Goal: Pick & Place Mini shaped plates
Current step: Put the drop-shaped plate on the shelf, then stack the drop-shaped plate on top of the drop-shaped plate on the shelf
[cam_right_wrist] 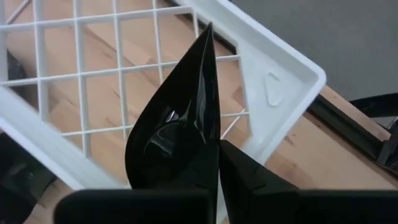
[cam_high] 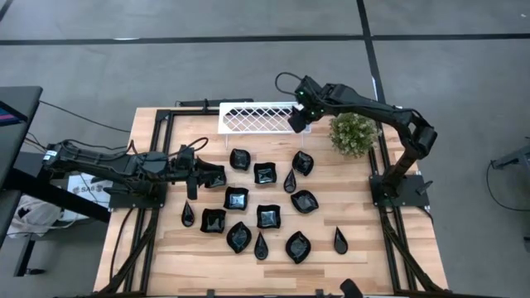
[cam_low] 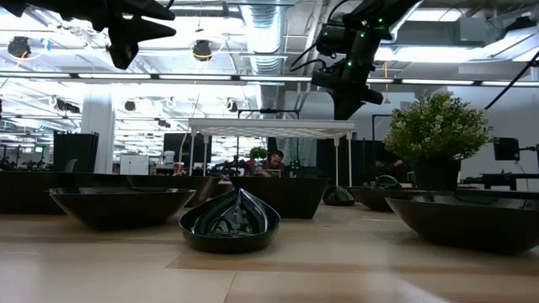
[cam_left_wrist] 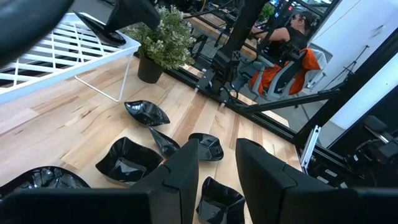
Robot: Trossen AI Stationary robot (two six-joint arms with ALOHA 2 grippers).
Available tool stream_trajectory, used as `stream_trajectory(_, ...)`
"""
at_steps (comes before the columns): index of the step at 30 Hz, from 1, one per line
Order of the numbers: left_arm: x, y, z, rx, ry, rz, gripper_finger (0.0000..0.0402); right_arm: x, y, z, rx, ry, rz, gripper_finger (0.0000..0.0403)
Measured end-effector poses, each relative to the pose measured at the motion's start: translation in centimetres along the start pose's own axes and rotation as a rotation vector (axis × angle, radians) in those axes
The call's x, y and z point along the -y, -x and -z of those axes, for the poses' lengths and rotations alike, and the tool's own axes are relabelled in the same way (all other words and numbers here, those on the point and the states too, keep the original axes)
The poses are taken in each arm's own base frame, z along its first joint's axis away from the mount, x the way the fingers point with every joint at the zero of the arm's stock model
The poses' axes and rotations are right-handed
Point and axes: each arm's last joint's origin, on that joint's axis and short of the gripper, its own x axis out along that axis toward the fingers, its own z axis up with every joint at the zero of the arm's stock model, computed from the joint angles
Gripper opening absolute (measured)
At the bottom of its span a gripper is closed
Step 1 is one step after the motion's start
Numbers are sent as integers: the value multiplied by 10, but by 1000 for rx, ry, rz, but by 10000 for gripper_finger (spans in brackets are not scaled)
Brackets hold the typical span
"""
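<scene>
right pincer [cam_high: 298, 122] is up at the bench's [cam_high: 389, 248] 1 o'clock corner, over the right end of the white lattice tray [cam_high: 248, 116], clenched on a teardrop plate [cam_right_wrist: 180, 130]. in the right wrist view the glossy black teardrop sticks out from the fingers with its tip over the tray's grid.

left pincer [cam_high: 197, 177] hovers around 9 o'clock of the bench; in its own wrist view the fingers [cam_left_wrist: 180, 180] stand a bit apart, and i can't make out whether they hold a dish or not.

the other mini shaped plates [cam_high: 265, 207], squares, leaves and teardrops, lie scattered over the middle of the bench, from centre down toward 6 o'clock. a small potted plant [cam_high: 354, 132] sits at about 2 o'clock, just beside the tray's right end.
</scene>
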Motion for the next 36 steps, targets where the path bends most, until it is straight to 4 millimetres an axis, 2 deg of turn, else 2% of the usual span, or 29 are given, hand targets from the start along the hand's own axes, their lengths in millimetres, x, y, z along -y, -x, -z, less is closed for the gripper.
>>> stream_trajectory(15,0,0,0,0,0,0,108,3,0,-5,40,-63,-5,7)
stream_trajectory(29,0,0,0,0,0,0,108,3,4,-7,37,-51,-5,104)
stream_trajectory(36,0,0,0,0,0,0,108,3,20,-15,75,-28,15,118)
